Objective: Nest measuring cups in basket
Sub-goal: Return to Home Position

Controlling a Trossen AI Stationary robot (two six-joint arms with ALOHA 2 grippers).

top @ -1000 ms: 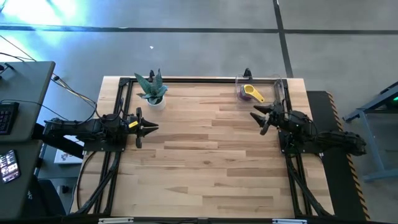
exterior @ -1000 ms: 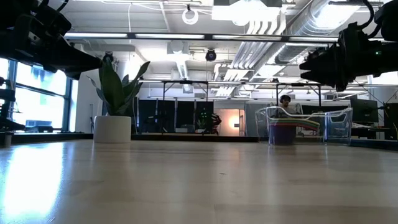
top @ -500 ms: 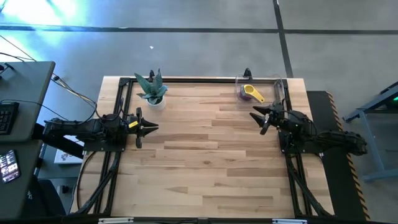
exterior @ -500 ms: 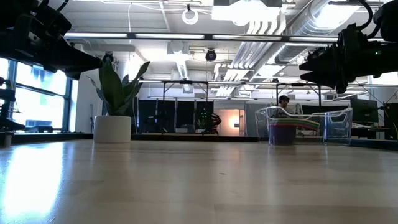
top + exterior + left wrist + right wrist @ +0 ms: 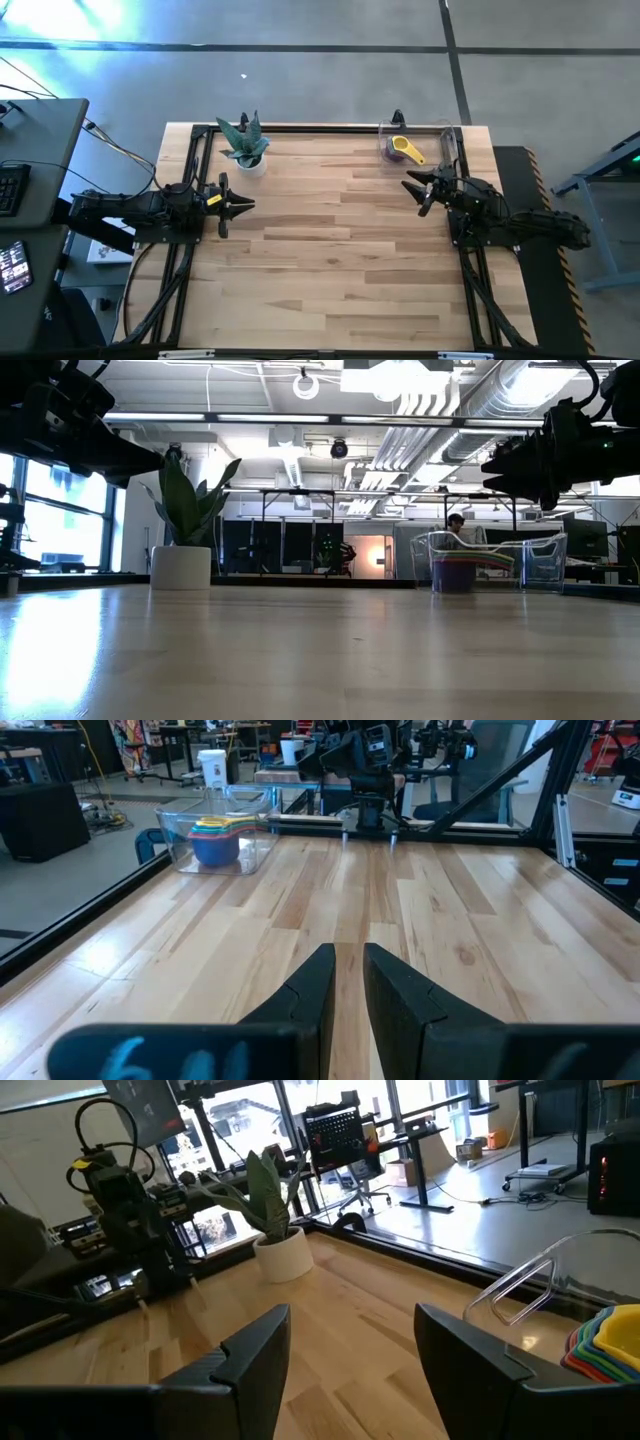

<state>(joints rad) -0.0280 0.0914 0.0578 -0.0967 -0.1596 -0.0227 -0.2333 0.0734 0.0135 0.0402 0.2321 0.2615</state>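
Observation:
The measuring cups (image 5: 402, 148) sit nested in one stack, yellow on top, inside the clear basket (image 5: 421, 128) at the table's far right corner; the stack (image 5: 220, 833) and the basket (image 5: 180, 835) also show in the left wrist view. In the low view the purple bottom cup (image 5: 455, 573) rests on the basket's floor. My right gripper (image 5: 417, 189) hovers open just on the near side of the basket, holding nothing. My left gripper (image 5: 240, 205) hovers at the table's left side, its fingers (image 5: 345, 982) almost together, holding nothing.
A white potted plant (image 5: 245, 146) stands at the far left of the table. A black frame (image 5: 300, 128) runs along the table's far, left and right edges. Bare wood lies between the two arms.

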